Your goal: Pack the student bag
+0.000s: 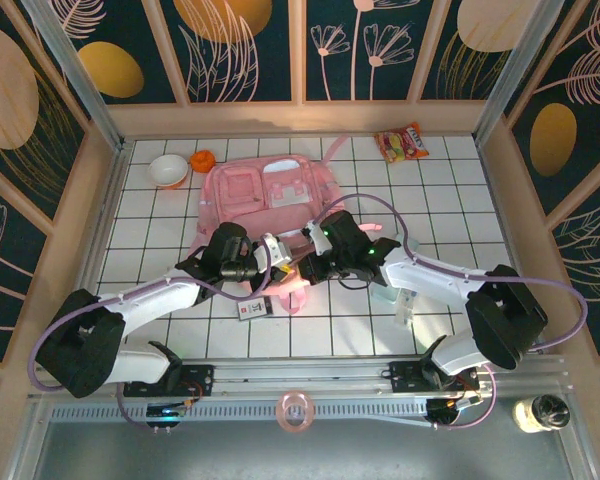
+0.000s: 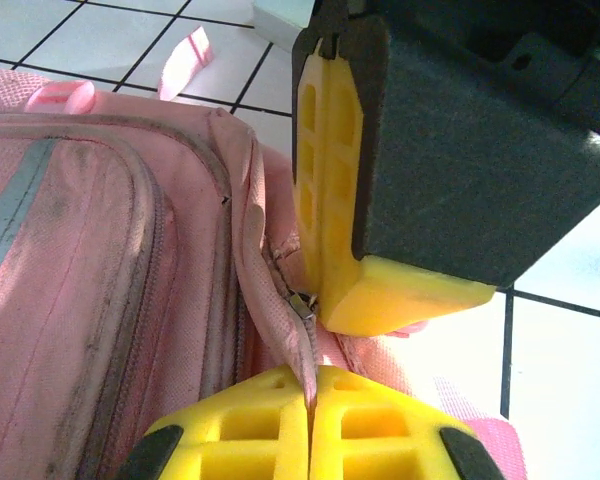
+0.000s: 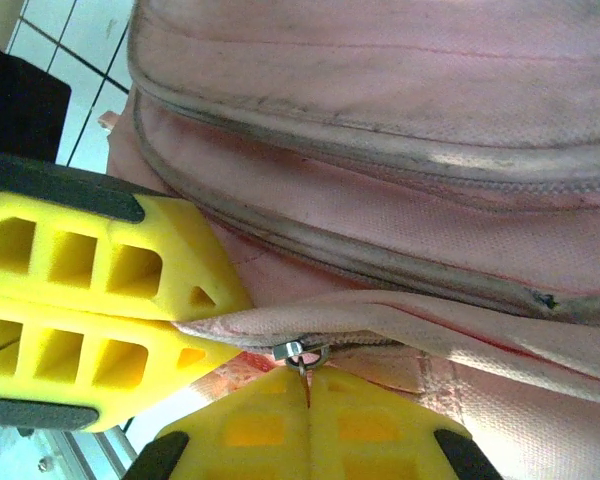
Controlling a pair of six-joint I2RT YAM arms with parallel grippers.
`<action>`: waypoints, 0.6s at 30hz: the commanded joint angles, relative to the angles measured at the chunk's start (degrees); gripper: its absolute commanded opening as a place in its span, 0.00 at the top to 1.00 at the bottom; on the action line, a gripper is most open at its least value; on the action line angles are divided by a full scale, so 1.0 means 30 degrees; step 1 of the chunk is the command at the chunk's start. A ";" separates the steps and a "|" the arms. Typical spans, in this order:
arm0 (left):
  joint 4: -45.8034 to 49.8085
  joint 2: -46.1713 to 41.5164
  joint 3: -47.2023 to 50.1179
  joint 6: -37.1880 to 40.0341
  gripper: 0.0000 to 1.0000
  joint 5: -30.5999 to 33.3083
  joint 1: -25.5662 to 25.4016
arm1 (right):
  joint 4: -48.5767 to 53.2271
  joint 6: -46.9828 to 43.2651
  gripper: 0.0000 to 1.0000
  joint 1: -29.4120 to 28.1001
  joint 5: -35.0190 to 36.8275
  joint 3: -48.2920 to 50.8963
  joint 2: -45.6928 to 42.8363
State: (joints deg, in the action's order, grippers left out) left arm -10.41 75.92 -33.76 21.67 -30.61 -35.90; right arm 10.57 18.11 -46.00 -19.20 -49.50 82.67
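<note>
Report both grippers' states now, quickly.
Left gripper: closed, pinching the fabric edge of the student bag beside its zipper.
Right gripper: closed on the bag's zipper pull.

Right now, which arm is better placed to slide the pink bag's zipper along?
Right, probably: the right pincer is shut on the zipper pull of the student bag, while the left pincer pinches the fabric edge beside it, likely steadying.
</note>
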 commanded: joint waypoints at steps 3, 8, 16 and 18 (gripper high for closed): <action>-0.1662 -0.0604 -0.1188 -0.0164 1.00 -0.0761 0.0219 | 0.3408 0.0757 1.00 0.0785 0.4258 -0.0226 -0.0190; -0.1511 -0.0792 -0.1081 -0.0159 1.00 -0.0807 0.0247 | 0.4510 0.2058 1.00 0.1587 0.6283 -0.0142 -0.0662; -0.1167 -0.1137 -0.1054 -0.0123 1.00 -0.0833 0.0244 | 0.4330 0.1943 1.00 0.2202 0.5561 -0.0322 -0.0541; -0.1407 -0.1061 -0.1079 -0.0333 1.00 -0.0974 0.0248 | 0.3930 0.1592 1.00 0.1808 0.4580 -0.0376 -0.0383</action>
State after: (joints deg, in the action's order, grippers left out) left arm -12.38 75.92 -35.42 21.47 -29.78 -35.97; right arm 14.72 23.00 -43.90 -15.77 -51.53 80.14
